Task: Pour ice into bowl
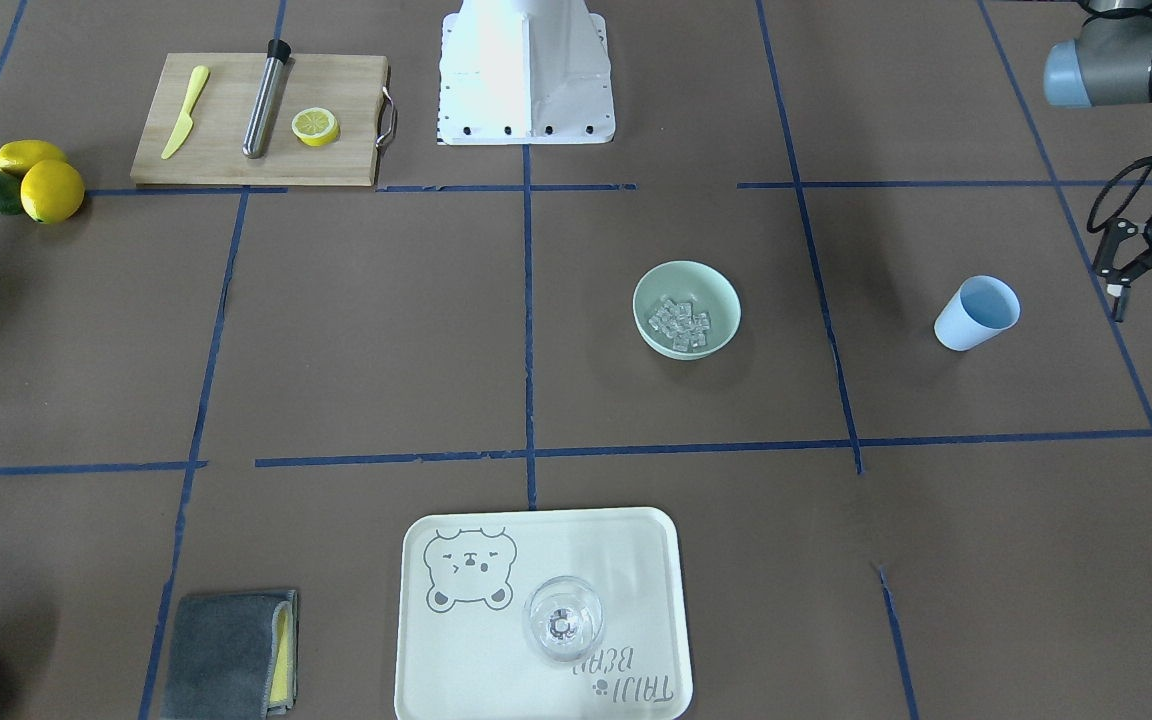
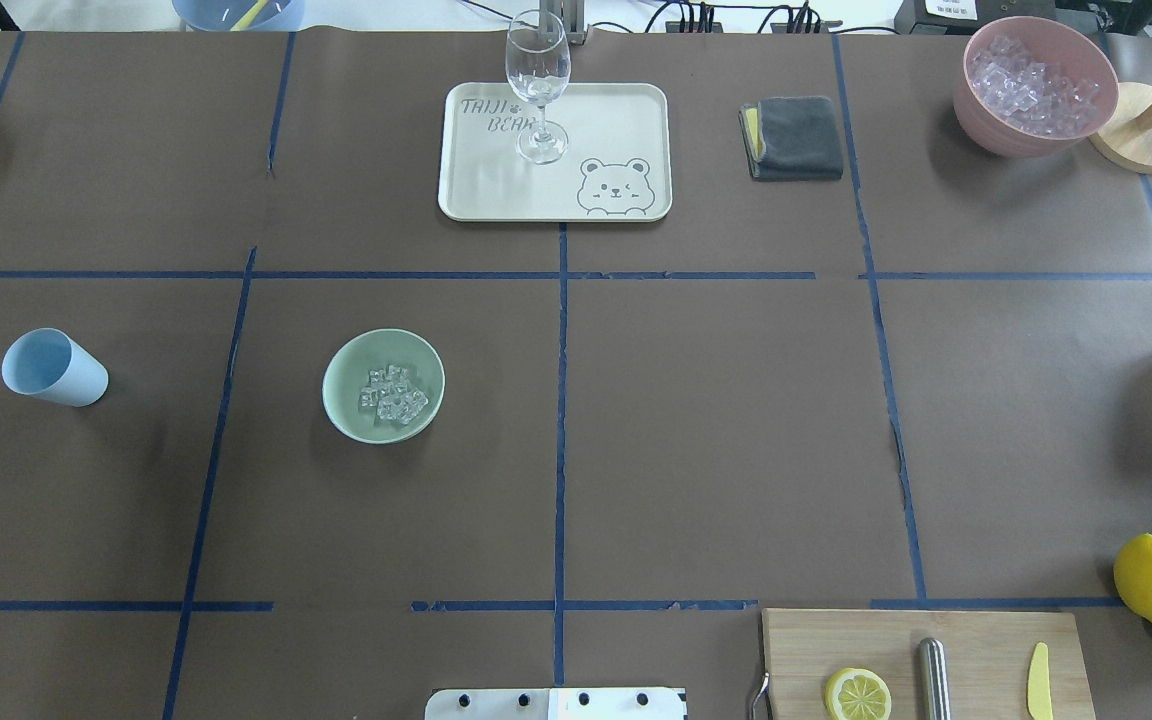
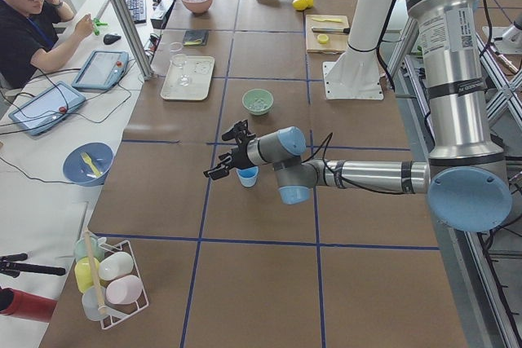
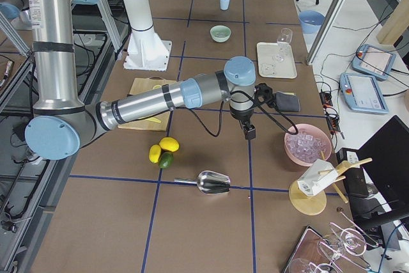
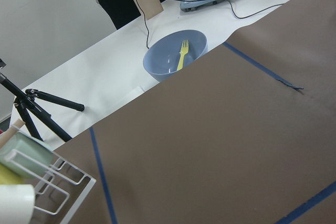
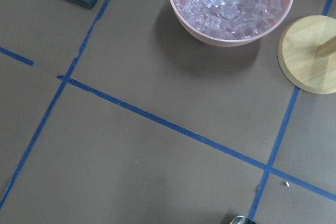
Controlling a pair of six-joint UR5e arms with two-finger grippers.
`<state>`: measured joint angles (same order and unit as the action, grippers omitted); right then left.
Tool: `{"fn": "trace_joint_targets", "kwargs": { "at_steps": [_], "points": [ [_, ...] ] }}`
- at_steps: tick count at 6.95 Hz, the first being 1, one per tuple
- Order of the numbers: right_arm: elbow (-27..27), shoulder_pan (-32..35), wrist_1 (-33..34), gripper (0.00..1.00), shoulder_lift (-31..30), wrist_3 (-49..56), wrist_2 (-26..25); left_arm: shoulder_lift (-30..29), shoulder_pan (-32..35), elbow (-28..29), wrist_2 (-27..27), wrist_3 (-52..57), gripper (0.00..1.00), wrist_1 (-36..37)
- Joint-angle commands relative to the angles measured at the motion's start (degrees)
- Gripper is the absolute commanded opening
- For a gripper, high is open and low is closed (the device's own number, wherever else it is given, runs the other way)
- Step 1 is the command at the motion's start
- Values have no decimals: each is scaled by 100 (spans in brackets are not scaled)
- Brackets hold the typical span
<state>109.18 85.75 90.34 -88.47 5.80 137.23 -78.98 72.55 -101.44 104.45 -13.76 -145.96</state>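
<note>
Ice (image 1: 678, 322), front view: heaped inside the bowl (image 1: 721, 290); we judge the pour done.
Left gripper (image 1: 1111, 290), front view: fingers spread, holding nothing; the upright cup (image 1: 976, 313) stands between it and the bowl.
Overhead view: bowl in the left half, cup further left; no arm shows.
Left side view: near arm's gripper close to the cup, bowl beyond.
Right gripper (image 4: 248, 131), right side view: near the pink bowl (image 4: 308, 145), well apart from the ice; it is open and empty.
</note>
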Motion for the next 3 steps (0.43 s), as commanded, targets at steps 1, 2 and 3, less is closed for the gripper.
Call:
{"fn": "trace_joint_targets", "kwargs": {
  "at_steps": [1,2,3],
  "points": [
    [130,-581,-827,100,67,-612,424,-117,1195,36,1589,154,100,1379],
    [130,-995,-1338,100,128,-1102,419,-205,1270,-51,1770,163,100,2256],
    [130,-1399,-1474,100,459,-1629,419,-475,1375,9,1781,468,100,3013]
  ]
}}
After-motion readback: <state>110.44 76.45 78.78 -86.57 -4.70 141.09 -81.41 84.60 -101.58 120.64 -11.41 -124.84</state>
